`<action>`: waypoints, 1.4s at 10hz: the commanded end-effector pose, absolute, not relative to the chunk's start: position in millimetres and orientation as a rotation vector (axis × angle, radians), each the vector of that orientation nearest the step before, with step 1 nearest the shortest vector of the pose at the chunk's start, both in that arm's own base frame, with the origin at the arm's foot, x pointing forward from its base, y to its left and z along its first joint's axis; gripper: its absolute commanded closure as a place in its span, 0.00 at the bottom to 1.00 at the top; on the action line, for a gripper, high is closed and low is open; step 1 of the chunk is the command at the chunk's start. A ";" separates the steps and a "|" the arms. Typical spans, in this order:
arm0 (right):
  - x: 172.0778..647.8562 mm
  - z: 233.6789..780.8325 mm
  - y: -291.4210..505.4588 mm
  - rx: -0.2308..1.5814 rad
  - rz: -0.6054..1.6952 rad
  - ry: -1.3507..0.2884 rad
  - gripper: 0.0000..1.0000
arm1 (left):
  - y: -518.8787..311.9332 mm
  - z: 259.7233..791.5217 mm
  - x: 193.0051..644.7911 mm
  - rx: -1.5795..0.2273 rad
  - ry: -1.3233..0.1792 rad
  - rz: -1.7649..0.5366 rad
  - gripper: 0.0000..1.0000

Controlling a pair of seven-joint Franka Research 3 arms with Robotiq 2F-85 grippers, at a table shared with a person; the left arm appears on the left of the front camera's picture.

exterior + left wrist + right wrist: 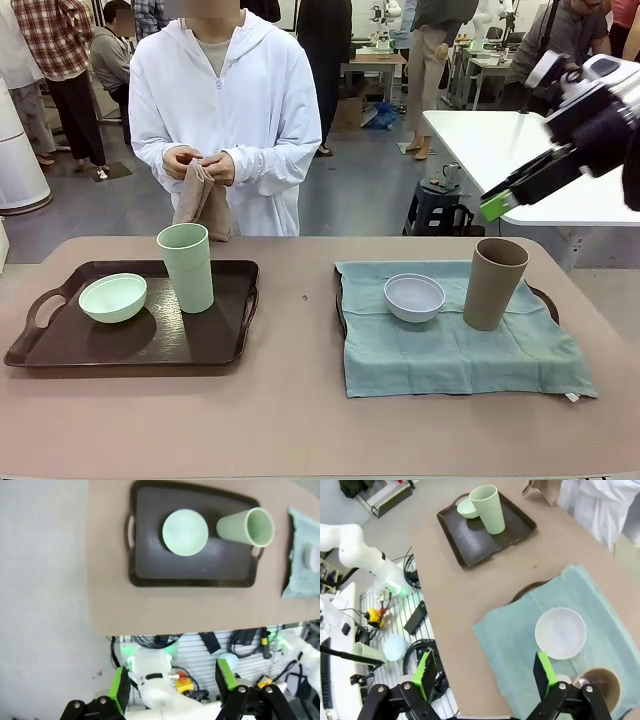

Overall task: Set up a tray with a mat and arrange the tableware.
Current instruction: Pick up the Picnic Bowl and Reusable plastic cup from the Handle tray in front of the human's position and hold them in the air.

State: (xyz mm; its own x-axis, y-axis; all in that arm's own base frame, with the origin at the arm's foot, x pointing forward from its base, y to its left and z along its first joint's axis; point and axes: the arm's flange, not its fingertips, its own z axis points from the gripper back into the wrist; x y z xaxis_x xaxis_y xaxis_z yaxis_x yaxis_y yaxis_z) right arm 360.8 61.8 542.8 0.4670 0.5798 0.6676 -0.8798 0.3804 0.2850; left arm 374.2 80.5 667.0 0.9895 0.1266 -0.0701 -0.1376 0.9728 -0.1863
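Note:
A dark brown tray [60, 345] on the left holds a pale green bowl [113, 297] and a tall pale green cup [187, 266]. On the right, a teal mat [460, 350] covers a second tray [547, 298] and carries a small white bowl [414, 296] and a tall brown cup [494, 283]. My right gripper [497, 203] hovers open, high above the right side. In the right wrist view it [484, 672] looks down on the white bowl [560, 632] and brown cup [598, 682]. My left gripper [172, 682] is open, high up, short of the table's near edge.
A person in a white hooded jacket stands at the far side holding a folded brownish cloth [200, 195] in both hands. Bare tabletop [300, 300] lies between the two trays and along the near edge. My left arm [360, 545] shows beside the table in the right wrist view.

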 end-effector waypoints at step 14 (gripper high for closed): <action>432.7 496.9 210.2 0.624 1.279 -0.660 0.00 | 47.7 601.1 414.2 -0.145 0.143 0.112 0.11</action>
